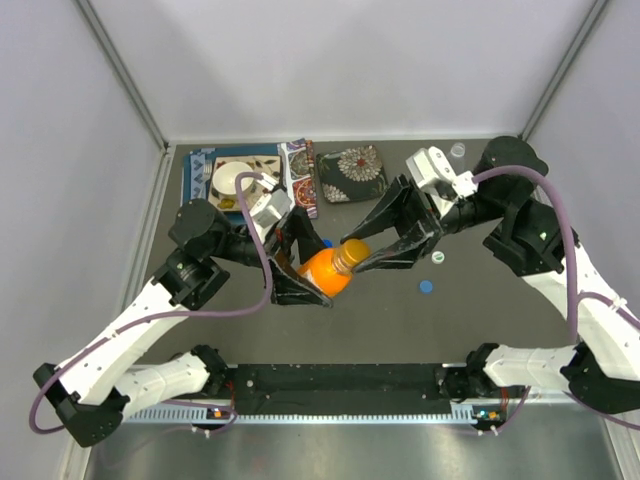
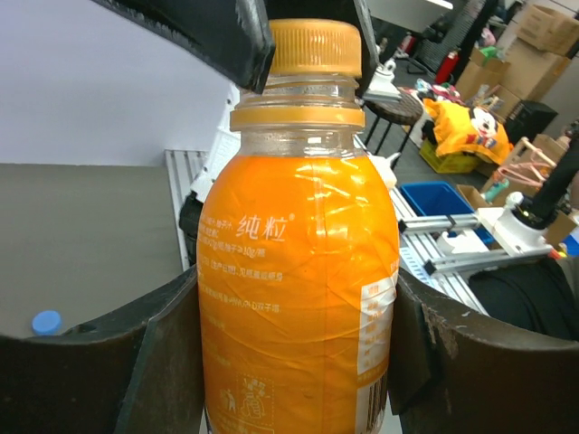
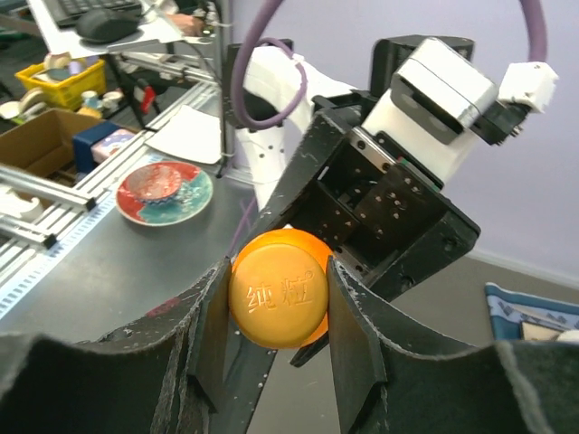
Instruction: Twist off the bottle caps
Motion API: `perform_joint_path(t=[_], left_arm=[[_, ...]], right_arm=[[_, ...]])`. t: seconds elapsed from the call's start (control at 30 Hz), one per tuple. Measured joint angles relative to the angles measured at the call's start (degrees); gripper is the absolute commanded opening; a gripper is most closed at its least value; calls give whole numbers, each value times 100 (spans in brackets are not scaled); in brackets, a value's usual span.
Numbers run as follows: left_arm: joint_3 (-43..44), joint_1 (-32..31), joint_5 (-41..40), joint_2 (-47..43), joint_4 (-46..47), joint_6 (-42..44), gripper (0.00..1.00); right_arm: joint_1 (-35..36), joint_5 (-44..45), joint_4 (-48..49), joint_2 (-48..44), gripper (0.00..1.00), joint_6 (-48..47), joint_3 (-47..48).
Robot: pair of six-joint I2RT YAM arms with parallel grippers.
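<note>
Now squeezing bottle [image 1: 322, 274] tight in left gripper [image 1: 303, 281], far from edges of desk [image 1: 490, 325], with right gripper [image 1: 352, 256] pinched round cap [image 3: 278, 298] for twisting.

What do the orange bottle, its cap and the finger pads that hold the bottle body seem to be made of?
Orange bottle: thin clear plastic, glossy. The neck is see-through, and the printed wrap shows creased highlights.
Cap: opaque orange plastic, moulded, with ribbed sides and raised characters on top.
Left gripper pads: black and matte, probably rubber or foam. Their edges look worn and pale.
</note>
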Motion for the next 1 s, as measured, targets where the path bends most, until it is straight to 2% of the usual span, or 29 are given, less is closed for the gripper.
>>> perform_joint_path(t=[0.2,0.37,0.5,0.63,0.77,0.83,1.0], left_arm=[[-44,0,380,28,223,-179,31],[-46,37,310,22,275,-138,31],[-44,181,-245,-7,-96,256,31],[-55,219,-844,-199,-649,713,31],[-168,221,-1384,-643,-1040,1071,31],[-238,221,-1609,-872,-1165,1204,32],[-404,221,-2133,-1283,-1451,1467,32]], right_arm=[[-173,-765,7,-37,0,-118,-4],[-190,-424,-46,-208,0,-90,-46],[-168,1556,-17,-693,0,90,-254],[-166,4566,111,-1220,0,236,-758],[-170,7003,177,-1427,0,599,-1655],[-173,7836,107,-1379,0,957,-2341],[-197,8769,-286,-905,0,2020,-3987]])
